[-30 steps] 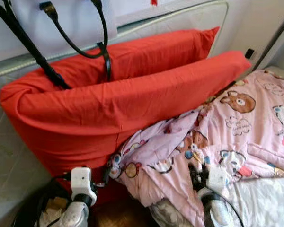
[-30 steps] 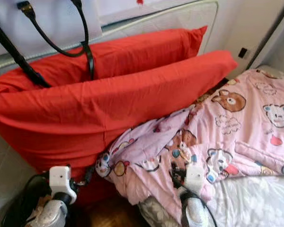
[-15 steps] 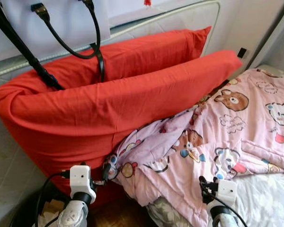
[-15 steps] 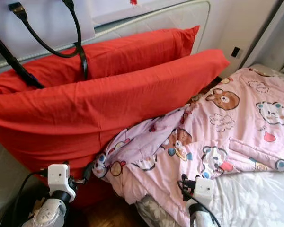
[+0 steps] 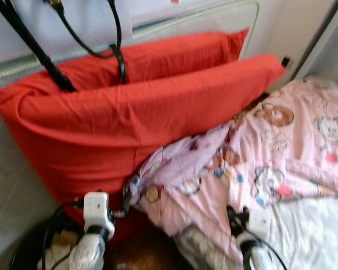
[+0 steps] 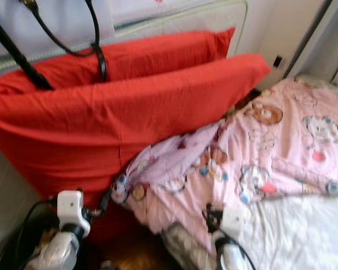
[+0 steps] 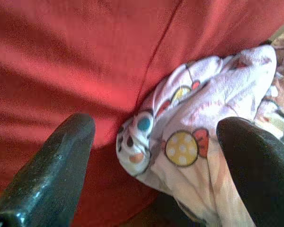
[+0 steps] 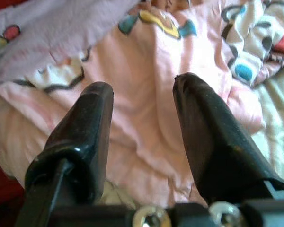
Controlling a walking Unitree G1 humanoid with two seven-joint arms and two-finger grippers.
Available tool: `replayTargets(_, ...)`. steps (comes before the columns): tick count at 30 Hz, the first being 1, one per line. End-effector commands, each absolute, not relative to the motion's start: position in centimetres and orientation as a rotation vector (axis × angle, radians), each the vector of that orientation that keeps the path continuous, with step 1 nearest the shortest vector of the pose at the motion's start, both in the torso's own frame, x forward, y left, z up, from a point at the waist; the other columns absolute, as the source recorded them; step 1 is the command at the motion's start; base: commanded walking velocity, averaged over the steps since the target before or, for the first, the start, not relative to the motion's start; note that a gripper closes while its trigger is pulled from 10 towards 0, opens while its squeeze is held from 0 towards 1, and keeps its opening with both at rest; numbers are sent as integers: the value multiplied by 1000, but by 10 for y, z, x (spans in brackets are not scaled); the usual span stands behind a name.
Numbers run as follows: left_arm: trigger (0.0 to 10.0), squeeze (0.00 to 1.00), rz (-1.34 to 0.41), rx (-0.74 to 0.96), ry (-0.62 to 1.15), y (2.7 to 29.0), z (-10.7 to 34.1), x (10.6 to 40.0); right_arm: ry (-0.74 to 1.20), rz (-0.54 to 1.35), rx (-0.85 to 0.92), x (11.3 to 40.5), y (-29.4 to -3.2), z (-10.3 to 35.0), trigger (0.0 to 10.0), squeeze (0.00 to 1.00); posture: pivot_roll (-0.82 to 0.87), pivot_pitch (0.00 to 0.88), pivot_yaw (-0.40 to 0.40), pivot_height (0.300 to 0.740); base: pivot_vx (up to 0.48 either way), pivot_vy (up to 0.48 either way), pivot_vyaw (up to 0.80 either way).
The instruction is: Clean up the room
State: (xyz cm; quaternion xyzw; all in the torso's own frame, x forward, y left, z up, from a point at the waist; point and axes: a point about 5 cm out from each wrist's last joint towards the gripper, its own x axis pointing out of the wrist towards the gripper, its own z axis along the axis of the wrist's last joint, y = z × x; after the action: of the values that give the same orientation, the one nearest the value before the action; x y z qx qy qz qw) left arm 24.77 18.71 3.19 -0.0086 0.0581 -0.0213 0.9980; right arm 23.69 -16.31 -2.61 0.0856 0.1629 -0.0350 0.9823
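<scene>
A pink cartoon-print blanket (image 5: 281,152) lies rumpled over the bed, its corner (image 7: 180,142) bunched against a big red pillow (image 5: 158,112). The pillow (image 5: 180,50) is folded double, its back half behind the front half. My left gripper (image 7: 158,127) is open wide, with the blanket corner between its fingers and not touching them. It sits low by the pillow's base (image 5: 125,201). My right gripper (image 8: 143,84) is open just above the blanket's near edge (image 5: 236,216); nothing is held.
A black bag strap (image 5: 117,56) hangs over the pillow's back half from a white bag above. The padded headboard (image 5: 191,19) is behind the pillow. White patterned mattress (image 5: 315,230) shows at lower right. A dark bin (image 5: 39,250) sits at lower left beside wooden floor.
The head view has shifted and gone blurry. My right gripper has dropped back from on the blanket to its near edge. The left gripper stays by the blanket corner.
</scene>
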Motion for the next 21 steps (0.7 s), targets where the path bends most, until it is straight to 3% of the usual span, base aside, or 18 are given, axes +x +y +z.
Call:
replayTargets(1,10000,0,-50,-18,123,185,33,249,364,-64,179,238,-162,-29,10000,0,-77,139,-25,645,0,0,0)
replayTargets(21,10000,0,-89,-31,90,177,49,266,494,-73,206,270,-162,-23,10000,0,-31,205,-25,645,0,0,0)
